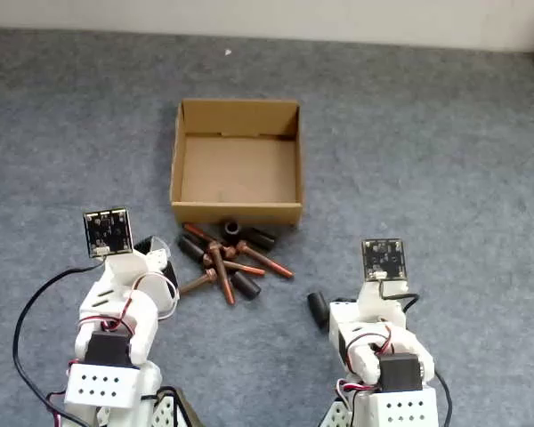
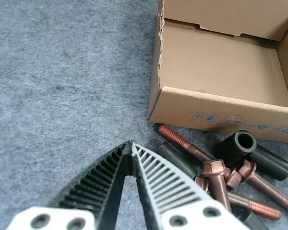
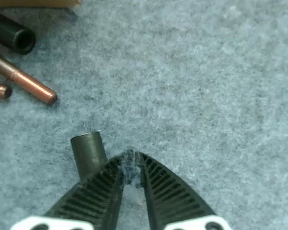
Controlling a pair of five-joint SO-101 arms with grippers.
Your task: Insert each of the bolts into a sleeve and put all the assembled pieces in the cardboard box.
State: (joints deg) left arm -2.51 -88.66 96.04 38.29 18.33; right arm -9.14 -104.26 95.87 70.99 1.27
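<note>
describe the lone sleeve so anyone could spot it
Find the cardboard box, then the pile of bolts and sleeves in front of it. Toward the right gripper sits one black sleeve, the only one apart from the pile.

High view: fixed, above and behind both arms, facing down and forward over grey surface. Arm bases at near edge, cardboard box mid-frame, farther off.
Left wrist view: close, low, looking past left gripper toward box front wall and bolts.
Right wrist view: closest, steeply down past right gripper, lone sleeve alongside.
Shared: bolt pile in all three. Right wrist catches what is probably its outer edge.
</note>
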